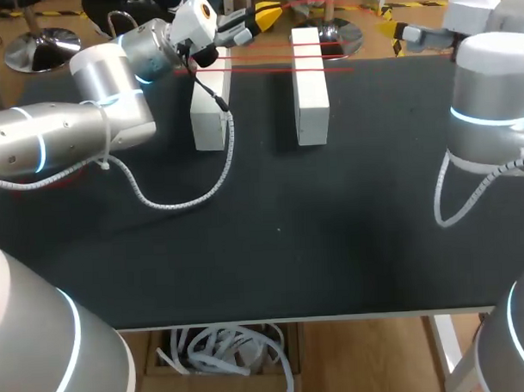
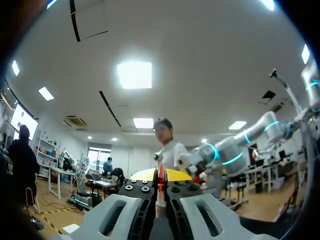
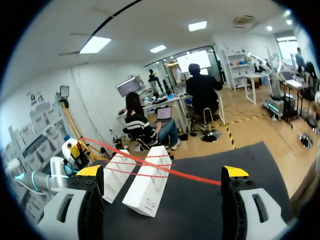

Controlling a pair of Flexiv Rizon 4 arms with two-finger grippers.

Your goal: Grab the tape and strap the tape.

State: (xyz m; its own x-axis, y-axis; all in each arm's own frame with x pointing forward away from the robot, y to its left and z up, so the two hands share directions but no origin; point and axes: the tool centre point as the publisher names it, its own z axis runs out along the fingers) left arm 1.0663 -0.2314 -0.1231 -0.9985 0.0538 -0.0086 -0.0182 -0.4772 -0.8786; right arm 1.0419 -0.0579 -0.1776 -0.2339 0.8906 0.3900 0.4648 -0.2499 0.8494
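Slippage risk: left gripper (image 1: pixel 263 19), upper centre, pinches tape (image 1: pixel 262 71); a hard pull could free it. Right gripper (image 3: pixel 162 171) gapes wide, empty.

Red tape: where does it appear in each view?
Head view: red tape stretched across two white blocks, table's far side.
Left wrist view: pinched in the left gripper.
Right wrist view: crossing those blocks, ahead of the right gripper.
Shared landmark: the left gripper's yellow tips.
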